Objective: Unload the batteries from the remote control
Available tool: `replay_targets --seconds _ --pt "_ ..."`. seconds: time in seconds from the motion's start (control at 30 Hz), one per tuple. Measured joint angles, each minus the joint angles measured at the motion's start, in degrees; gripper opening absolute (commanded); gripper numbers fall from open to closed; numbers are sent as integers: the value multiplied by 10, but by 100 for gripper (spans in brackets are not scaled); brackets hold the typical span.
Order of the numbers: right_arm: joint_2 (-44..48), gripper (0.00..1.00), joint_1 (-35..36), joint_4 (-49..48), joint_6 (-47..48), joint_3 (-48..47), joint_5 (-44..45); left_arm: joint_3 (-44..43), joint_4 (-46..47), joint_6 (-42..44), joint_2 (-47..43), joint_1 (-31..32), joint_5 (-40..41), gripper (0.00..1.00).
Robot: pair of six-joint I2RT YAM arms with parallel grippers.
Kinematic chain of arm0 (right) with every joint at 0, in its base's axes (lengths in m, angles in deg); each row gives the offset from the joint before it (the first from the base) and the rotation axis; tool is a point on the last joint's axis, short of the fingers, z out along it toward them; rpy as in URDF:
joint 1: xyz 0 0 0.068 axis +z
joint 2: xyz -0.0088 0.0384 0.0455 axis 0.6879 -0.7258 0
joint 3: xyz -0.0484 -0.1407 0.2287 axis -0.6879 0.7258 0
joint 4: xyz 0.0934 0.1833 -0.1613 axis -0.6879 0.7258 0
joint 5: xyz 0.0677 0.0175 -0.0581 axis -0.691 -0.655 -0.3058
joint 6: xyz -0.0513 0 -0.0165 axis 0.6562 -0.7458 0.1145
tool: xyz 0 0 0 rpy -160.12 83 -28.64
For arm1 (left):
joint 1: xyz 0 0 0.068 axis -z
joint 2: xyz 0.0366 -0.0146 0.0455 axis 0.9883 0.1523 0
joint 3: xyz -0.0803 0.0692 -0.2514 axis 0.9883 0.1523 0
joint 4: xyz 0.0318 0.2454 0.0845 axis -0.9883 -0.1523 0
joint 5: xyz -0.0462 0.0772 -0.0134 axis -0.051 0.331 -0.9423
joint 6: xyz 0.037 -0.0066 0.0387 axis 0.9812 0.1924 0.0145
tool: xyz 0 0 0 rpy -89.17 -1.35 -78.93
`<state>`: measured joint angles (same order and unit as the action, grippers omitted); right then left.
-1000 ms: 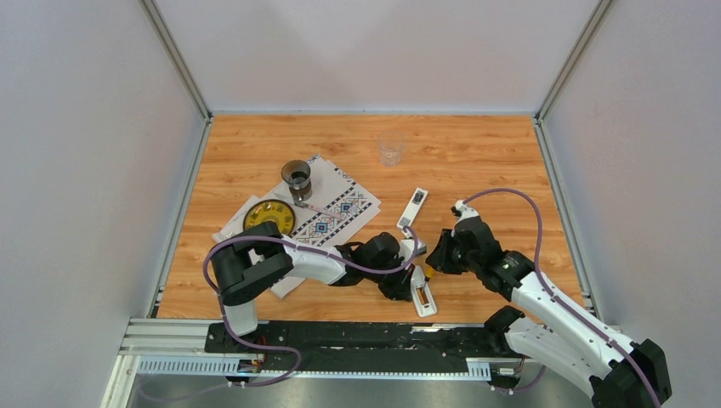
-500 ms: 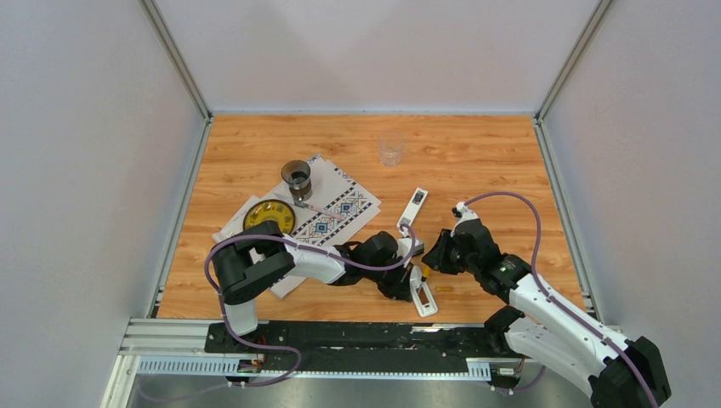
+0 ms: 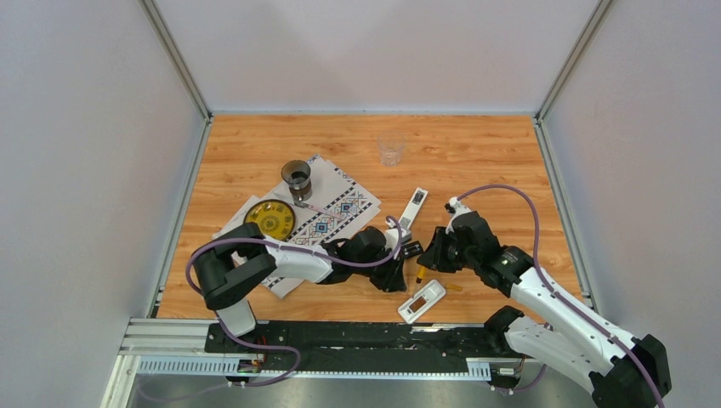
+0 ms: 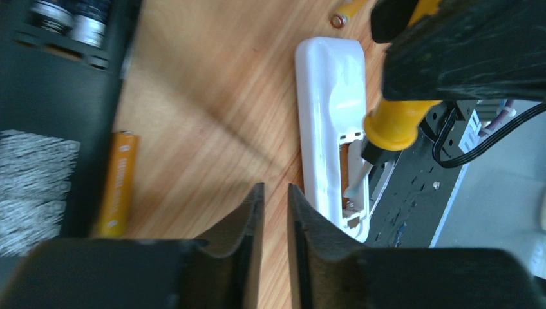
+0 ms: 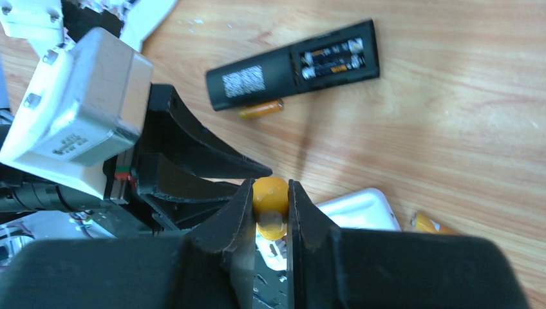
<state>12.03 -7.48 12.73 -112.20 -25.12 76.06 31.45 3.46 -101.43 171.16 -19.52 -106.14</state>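
The white remote (image 3: pixel 422 301) lies back-up near the front edge with its compartment open; it also shows in the left wrist view (image 4: pixel 328 96). My right gripper (image 3: pixel 428 259) (image 5: pixel 270 187) is shut on the orange-handled screwdriver (image 4: pixel 393 122), whose tip hovers near that compartment. My left gripper (image 3: pixel 400 268) (image 4: pixel 275 188) is slightly open and empty over bare wood beside the remote. One loose orange battery (image 4: pixel 118 183) (image 5: pixel 261 109) lies beside a black remote (image 5: pixel 293 64) that has dark batteries in its open bay. Another orange battery (image 5: pixel 431 224) (image 4: pixel 344 13) lies past the white remote.
A slim white remote (image 3: pixel 414 206) lies behind the grippers. A patterned cloth (image 3: pixel 336 208) at the left carries a dark cup (image 3: pixel 297 177) and a yellow disc (image 3: pixel 269 218). A clear glass (image 3: pixel 390 150) stands at the back. The metal rail (image 3: pixel 340 336) borders the front edge.
The white remote has swung round to a diagonal and slid nearer the front edge. My left gripper has come off it and drawn back left. My right gripper shifted slightly left.
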Motion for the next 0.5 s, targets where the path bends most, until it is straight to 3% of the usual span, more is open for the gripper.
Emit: replay_targets --seconds 0.03,0.07,0.27,0.37,0.5 --pt "0 0 1 2 1 -10 -2 6 -3 3 -16 -4 8 44" --pt "0 0 1 2 1 -19 -2 10 -6 5 -30 -6 14 55" --pt "9 0 1 11 16 -55 15 30 -41 40 -148 -22 67 86" --pt "17 0 1 19 28 -67 34 30 -78 71 -194 -26 112 94" --pt "25 0 1 25 41 -79 62 22 -157 129 -213 -29 189 95"
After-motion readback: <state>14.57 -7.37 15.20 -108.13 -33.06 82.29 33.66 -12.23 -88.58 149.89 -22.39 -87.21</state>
